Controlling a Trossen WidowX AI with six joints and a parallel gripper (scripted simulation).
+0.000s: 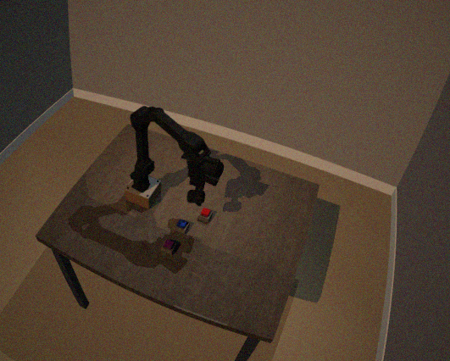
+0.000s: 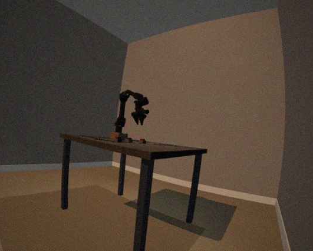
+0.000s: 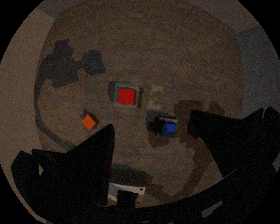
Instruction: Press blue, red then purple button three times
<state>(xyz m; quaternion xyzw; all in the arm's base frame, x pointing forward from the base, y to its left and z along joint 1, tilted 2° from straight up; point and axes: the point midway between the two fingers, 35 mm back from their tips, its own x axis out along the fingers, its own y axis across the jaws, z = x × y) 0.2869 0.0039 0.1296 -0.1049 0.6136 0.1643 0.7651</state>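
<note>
Above the table (image 1: pixel 255 271) (image 2: pixel 112 144), where its base (image 1: pixel 137 198) (image 2: pixel 115 135) stands, the arm (image 1: pixel 170 127) (image 2: pixel 122 109) arches over. Its gripper (image 1: pixel 197 198) (image 2: pixel 139 124) (image 3: pixel 153 121) points down, wide apart and empty, well above the buttons. Red (image 1: pixel 205 213) (image 2: pixel 142 139) (image 3: pixel 126 97), blue (image 1: pixel 182 224) (image 2: pixel 128 139) (image 3: pixel 169 129) and purple (image 1: pixel 169 244) (image 2: pixel 117 138) sit in a slanting row; a small orange block (image 3: pixel 89 121) lies near red.

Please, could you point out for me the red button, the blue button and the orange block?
red button (image 1: pixel 205 212) (image 2: pixel 142 139) (image 3: pixel 126 96): top, exterior, wrist; its red cap
blue button (image 1: pixel 182 224) (image 3: pixel 169 129): top, wrist; its blue cap
orange block (image 3: pixel 89 121): wrist; its upper face
</note>
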